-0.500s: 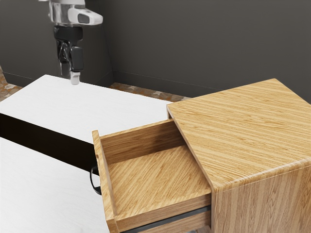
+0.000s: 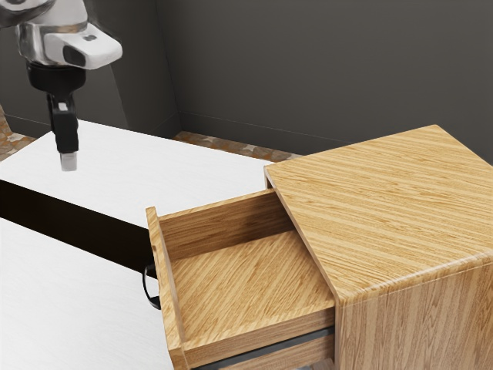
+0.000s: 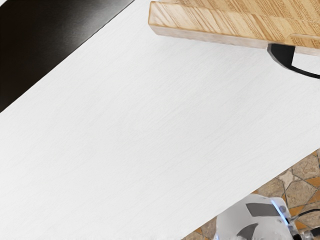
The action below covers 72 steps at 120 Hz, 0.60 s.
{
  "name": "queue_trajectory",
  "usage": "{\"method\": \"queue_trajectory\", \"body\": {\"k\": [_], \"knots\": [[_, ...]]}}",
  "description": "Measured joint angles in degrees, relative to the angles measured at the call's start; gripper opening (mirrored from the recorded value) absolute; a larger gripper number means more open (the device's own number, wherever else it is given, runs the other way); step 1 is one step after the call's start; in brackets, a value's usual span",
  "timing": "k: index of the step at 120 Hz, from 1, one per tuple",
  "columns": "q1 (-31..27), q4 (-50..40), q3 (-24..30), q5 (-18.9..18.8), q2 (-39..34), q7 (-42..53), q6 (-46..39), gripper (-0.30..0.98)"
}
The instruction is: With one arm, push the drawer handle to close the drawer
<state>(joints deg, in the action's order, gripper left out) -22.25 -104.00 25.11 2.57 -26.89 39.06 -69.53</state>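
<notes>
Drawer: the wooden drawer (image 2: 239, 285) stands pulled well out of its cabinet, at the near side of the scene; within its walls I can see the grained bottom board.
Cabinet: the wooden cabinet (image 2: 393, 208) sits to the exterior view's right of the drawer, its broad top above the opening that the drawer must slide back into.
Handle: the black bowed handle (image 2: 145, 287) is on the outer face of the drawer front (image 2: 171, 308), its long axis level and running along that front, its curve bulging away from the cabinet.
Handle from hand: it lies lower, nearer to the exterior camera and toward the exterior view's right, well apart from the hand.
Push: by my reckoning, the hand should come down and across to the handle's outer side, then press toward the cabinet, square to the handle's long axis; an off-centre shove might make the drawer bind.
Table: the white table (image 2: 139, 177) stretches beyond the drawer front, with a dark band (image 2: 77, 231) across its middle.
Hand: the black hand (image 2: 68, 160) hangs over the table, pointing down, on the outer side of the drawer front; whether it is clenched or released, I can't tell from here.
Stage: the closing push has yet to begin, I'd judge.
Wall: a dark grey wall (image 2: 331, 69) stands behind it all.
</notes>
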Motion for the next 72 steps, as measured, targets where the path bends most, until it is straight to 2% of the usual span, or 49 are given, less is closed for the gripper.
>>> {"method": "queue_trajectory", "body": {"k": [14, 26, 43, 56, 72], "knots": [[6.54, -8.48, 0.80, 3.93, -2.78, 0.09, -2.70, 0.62], [9.92, -17.81, 1.98, 8.00, -4.67, -0.08, -7.93, 0.38], [12.03, -23.62, 4.14, 10.04, -5.38, -0.06, -15.12, 0.11], [11.86, -25.15, 4.08, 11.46, -6.26, 0.00, -18.59, 0.01], [11.19, -26.60, 3.60, 13.37, -6.88, 0.01, -20.98, -0.05]]}}
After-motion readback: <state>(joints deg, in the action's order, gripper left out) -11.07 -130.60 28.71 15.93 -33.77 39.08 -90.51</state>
